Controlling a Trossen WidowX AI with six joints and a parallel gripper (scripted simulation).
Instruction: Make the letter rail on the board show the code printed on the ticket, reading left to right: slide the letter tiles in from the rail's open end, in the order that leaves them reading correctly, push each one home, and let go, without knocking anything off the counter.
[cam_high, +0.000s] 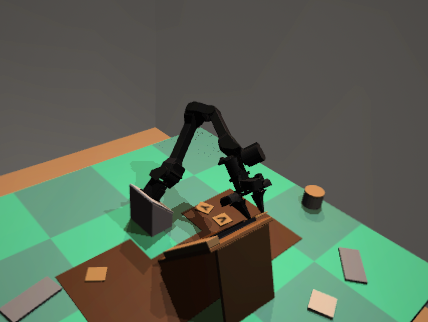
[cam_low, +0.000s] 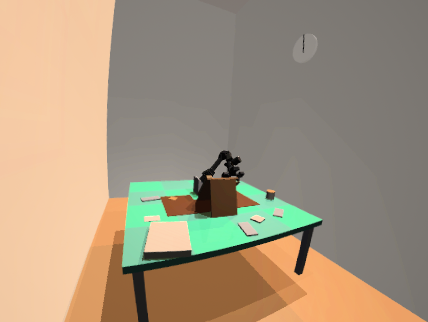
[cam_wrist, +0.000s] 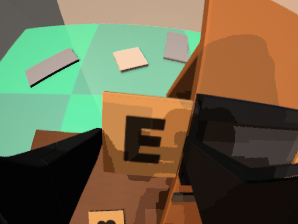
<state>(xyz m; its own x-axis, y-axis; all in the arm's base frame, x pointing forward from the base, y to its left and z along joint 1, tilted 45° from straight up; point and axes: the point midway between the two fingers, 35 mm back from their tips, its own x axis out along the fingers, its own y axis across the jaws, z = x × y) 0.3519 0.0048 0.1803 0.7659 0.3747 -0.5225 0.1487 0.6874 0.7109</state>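
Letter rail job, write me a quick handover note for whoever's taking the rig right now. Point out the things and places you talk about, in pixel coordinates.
Tool (cam_high: 255, 215) (cam_wrist: 144, 139): shut on the E tile (cam_wrist: 142, 135), beside the board (cam_high: 245, 275) (cam_low: 223, 197).
Other tiles: two lie on the brown mat (cam_high: 287, 240) near the arm; one lies further left in the top view.
Done: E is gripped.
Left: slide E in, push it home, let go. Ticket code and rail contents: cannot tell.
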